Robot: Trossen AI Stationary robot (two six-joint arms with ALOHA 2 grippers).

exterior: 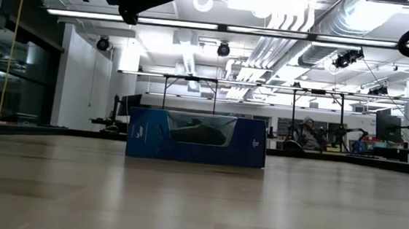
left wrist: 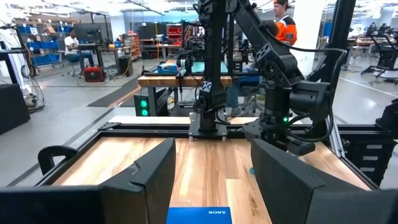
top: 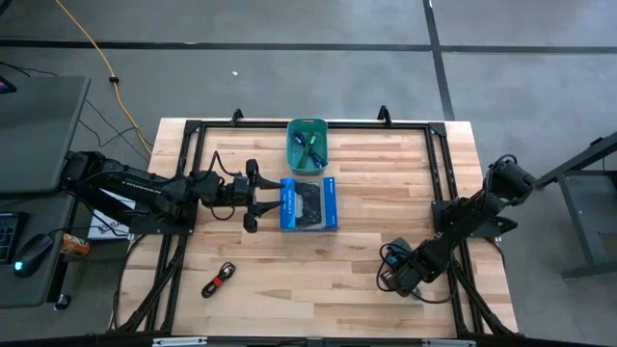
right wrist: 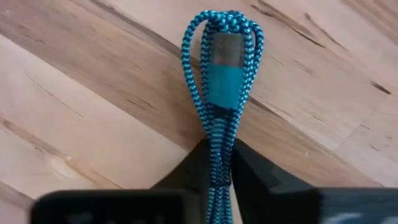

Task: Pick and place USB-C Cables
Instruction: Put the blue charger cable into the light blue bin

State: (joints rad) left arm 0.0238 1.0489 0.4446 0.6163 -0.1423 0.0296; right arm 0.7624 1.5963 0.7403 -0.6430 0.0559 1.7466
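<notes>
We see the right gripper (right wrist: 222,163) clamped on the teal USB-C cable (right wrist: 221,81), low on the table (right wrist: 74,112). Left gripper (top: 253,197) fingers apart beside the blue controller box (top: 308,204).

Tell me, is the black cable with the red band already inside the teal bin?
No, the black cable with the red band lies on the table, far from the teal bin.

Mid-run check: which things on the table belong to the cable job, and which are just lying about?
Job:
- teal braided cable bundle, pinched in the right gripper
- black cable bundle with red band, on the table
- blue and green cable bundles in the teal plastic bin

Lying about:
- blue cardboard controller box
</notes>
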